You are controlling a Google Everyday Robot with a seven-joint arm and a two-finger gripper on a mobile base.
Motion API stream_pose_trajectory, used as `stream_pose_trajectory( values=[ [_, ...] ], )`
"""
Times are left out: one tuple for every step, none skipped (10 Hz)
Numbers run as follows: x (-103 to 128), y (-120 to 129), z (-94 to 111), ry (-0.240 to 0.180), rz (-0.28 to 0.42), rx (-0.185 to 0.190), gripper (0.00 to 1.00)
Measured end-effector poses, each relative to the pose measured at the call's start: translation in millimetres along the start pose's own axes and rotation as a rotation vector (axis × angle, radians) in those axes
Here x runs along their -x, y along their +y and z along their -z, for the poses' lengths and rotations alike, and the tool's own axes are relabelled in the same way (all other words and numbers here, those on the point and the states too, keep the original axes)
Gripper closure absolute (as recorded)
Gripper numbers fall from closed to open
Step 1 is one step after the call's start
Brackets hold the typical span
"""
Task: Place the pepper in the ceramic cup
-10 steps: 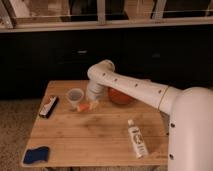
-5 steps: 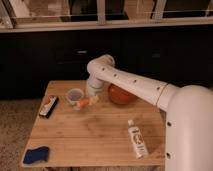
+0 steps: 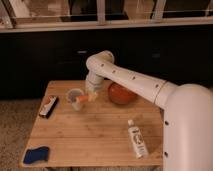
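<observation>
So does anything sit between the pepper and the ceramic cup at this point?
Nothing visible does. The gripper holds the pepper right at the rim of the ceramic cup; the orange bowl sits on the opposite side, out of the path.

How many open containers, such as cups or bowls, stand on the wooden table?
2. The ceramic cup stands at the back left, next to the tool carrying the pepper. The orange bowl sits right of the tool, partly behind the arm. None seems hidden.

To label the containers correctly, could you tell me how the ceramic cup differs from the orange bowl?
The ceramic cup is pale and narrow; the orange bowl is vivid orange and wider. The cup stands left of the gripper, which holds the pepper at its rim; the bowl sits to its right. Both rest on the wooden table.
</observation>
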Motion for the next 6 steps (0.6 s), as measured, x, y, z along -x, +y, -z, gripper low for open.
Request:
stream_pose_trajectory(
  values=[
    [0.3,-1.8,0.5,0.001,0.003,-0.001,0.8],
    [3.0,-5.8,4.6,0.001,0.017,-0.004,0.8],
    [8.2,-10.2,9.8,0.001,0.029,-0.008,0.8],
    [10.9,-12.9,11.3,0.0,0.035,-0.01,0.8],
    [11.9,-15.6,12.3,0.0,0.037,-0.012,0.8],
    [9.2,-20.2,15.7,0.008,0.023,-0.017,0.8]
  ],
)
